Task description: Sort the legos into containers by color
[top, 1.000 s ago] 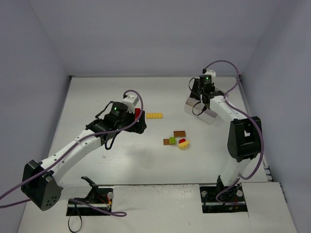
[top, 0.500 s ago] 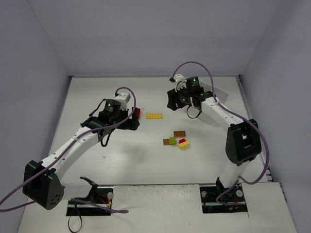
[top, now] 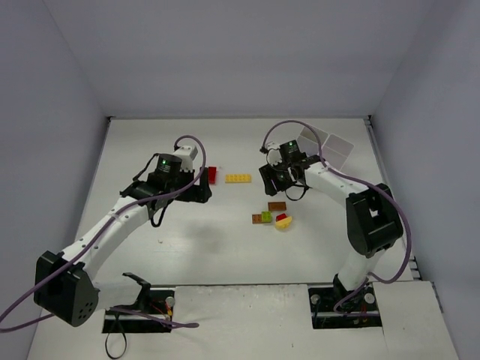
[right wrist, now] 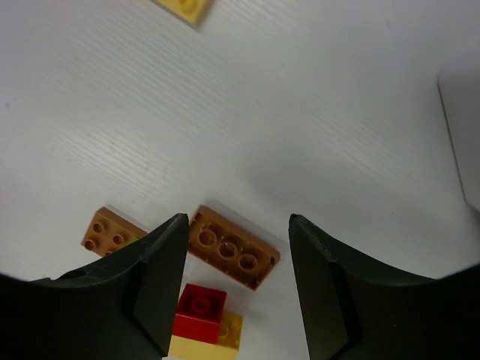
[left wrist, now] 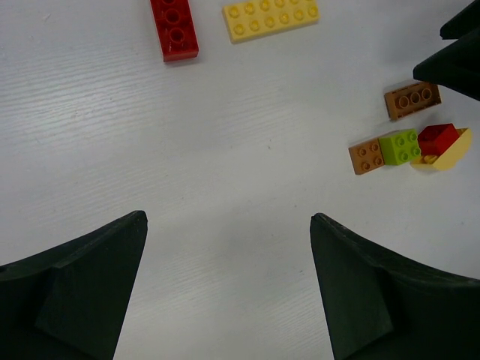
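Brown brick (right wrist: 232, 247) framed by right gripper (right wrist: 236, 223), part-spread, nothing pinched. Long axis 10-to-4 o'clock in wrist view. Right arm judged nearer. Left gripper (left wrist: 227, 217) spread wide, empty.

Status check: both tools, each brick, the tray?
Left tool: open, empty.
Right tool: open over brown three-hole brick, not gripping.
Brown three-hole brick: loose on table.
Long red brick: loose on table.
Yellow plate: loose on table.
Small red brick: stacked on yellow piece.
Tray: contents unclear.
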Tool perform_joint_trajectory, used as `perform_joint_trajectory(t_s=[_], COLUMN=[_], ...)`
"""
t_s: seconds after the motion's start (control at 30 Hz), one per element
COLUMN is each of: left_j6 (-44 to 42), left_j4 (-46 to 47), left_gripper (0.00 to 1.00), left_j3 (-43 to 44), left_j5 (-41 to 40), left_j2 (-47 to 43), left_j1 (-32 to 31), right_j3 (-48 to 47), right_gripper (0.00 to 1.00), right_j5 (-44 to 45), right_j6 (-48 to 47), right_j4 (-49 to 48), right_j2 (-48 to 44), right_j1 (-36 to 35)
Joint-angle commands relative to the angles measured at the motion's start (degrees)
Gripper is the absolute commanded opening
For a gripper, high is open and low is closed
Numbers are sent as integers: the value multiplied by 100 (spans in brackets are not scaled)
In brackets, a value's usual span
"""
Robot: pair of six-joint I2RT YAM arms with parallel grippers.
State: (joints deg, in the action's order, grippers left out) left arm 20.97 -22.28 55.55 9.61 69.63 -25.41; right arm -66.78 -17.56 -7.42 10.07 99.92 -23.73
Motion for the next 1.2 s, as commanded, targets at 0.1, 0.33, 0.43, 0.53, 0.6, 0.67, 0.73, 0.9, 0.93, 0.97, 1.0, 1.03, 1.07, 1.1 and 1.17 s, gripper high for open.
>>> perform_joint_trajectory(t_s=[0.1,0.33,0.43,0.53,0.6,0.67,0.73,0.9,0.93,0.97,1.0,1.03,1.07,1.1,1.17], left_j6=[-199,-146,-146,-146,-146,-129,-128,-120,-120,-120,-120,-120,-111,-111,-120], left_j4=[110,286,339,365,374,400,400,409,409,409,409,409,409,409,409], left_gripper=[83,83,83,83,83,83,83,83,83,83,83,83,83,83,83], left_j3=[18,-88,-123,-115,-115,-123,-115,-123,-115,-115,-115,-115,-115,-123,-115], left_j5=[129,305,358,393,410,437,446,472,481,498,498,498,498,498,498], left_j2=[-55,25,51,86,113,130,139,174,174,200,201,201,218,209,227], left_j1=[36,36,27,36,27,36,36,27,36,36,36,36,36,36,36], right_j3=[332,666,798,956,992,983,983,930,930,922,922,922,922,913,904], right_gripper=[54,61,73,76,77,77,77,78,78,78,78,78,78,78,78], right_j5=[1237,1449,1370,1334,1422,1527,1615,1659,1660,1677,1677,1712,1730,1739,1739], right_j6=[750,1971,2411,2744,2860,2930,2948,3001,3010,3053,3054,3071,3089,3115,3141], right_j4=[198,171,101,-66,-110,-119,-145,-189,-198,-207,-207,-207,-215,-215,-224], right_j2=[-675,-816,-842,-904,-860,-825,-790,-641,-623,-544,-535,-517,-509,-474,-430], right_j1=[26,52,35,8,0,-79,-158,-282,-308,-386,-387,-413,-431,-466,-493])
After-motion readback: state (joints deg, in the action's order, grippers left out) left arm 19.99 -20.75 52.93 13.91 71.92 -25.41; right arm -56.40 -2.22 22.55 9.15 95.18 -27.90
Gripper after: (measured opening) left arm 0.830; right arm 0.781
